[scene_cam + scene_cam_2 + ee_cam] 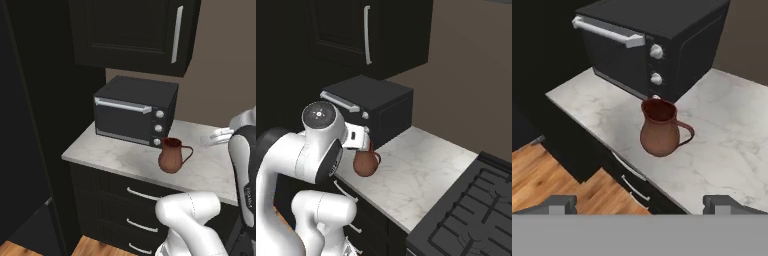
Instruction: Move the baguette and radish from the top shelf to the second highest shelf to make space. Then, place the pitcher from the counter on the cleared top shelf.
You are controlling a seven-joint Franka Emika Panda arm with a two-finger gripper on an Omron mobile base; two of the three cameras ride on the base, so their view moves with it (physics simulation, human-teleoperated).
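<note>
The pitcher [660, 128] stood upright on the worktop [727, 130], just in front of the lower right corner of a black toaster oven [647, 42], close to it but, as far as the left base view let me judge, not touching. Its loop handle pointed to the right in the hand view, away from the oven, and its open mouth faced up. The pitcher sat near the worktop's front edge, with a narrow strip of bare stone between its base and the drop to the black drawers [135, 200] below. To its right the marble ran wide and bare toward a dark stove [476, 210]; to its left a shorter bare stretch led to the worktop's end, beyond which a tall dark cabinet stood. A dark wall cabinet [135, 32] hung over the oven, well above the pitcher.

The fingers [562, 204] were spread wide and held nothing. They hung in free air out in front of the worktop edge and above it, well apart from the pitcher, which lay centred between them in the hand view.
</note>
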